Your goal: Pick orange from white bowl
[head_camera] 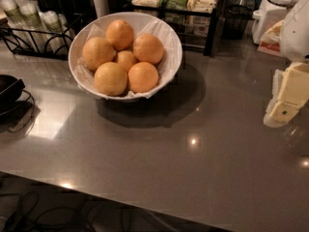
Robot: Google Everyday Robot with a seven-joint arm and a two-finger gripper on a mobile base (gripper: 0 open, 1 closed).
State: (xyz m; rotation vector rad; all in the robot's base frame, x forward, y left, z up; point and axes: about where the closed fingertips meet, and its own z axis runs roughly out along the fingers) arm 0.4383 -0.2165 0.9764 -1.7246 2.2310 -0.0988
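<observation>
The white bowl (170, 38), lined with crinkled white paper, stands on the grey counter at the upper left of centre. It holds several oranges. The larger ones lie around the edge, among them one at the front (143, 77), one at the front left (110, 79) and one at the back (120, 34). A smaller orange (126, 60) sits in the middle. My gripper (286, 98), pale cream, hangs at the far right edge above the counter. It is well to the right of the bowl and touches nothing.
A black wire rack (34, 37) with cups stands behind the bowl on the left. A black shelf (193, 6) with packets is at the back, and white appliances (270, 11) at the back right. A dark object (9, 88) lies at the left edge. The counter's front edge (145, 204) runs along the bottom.
</observation>
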